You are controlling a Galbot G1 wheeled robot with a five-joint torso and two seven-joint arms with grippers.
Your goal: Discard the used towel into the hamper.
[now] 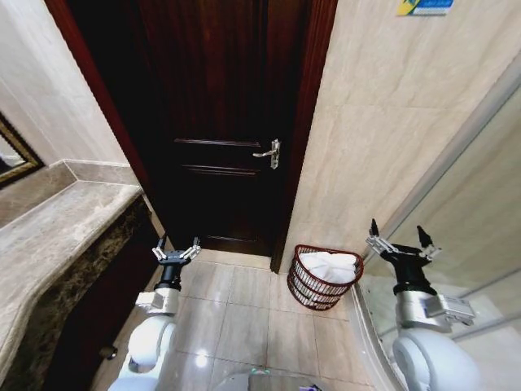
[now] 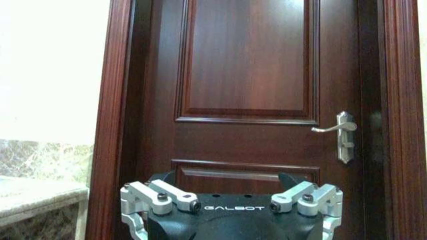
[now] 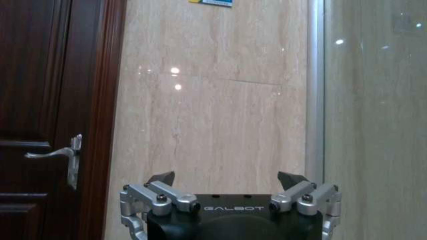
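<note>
Head view: both grippers raised, empty, jaws wide. Hamper [image 1: 325, 277] on floor right of door [image 1: 228, 122], white towel [image 1: 330, 265] already inside; right gripper [image 1: 400, 237] just beside hamper, left gripper [image 1: 177, 252] well apart. Left wrist view: faces door. Right wrist view: faces wall [image 3: 213, 100] right of door.

Both arms are glossy white, rounded shells ending in black wrists. The left gripper [image 1: 177, 251] and right gripper [image 1: 400, 239] have black bodies, silver metal finger links with dark screws, black fingertips, and white "GALBOT" lettering at 6 o'clock.
</note>
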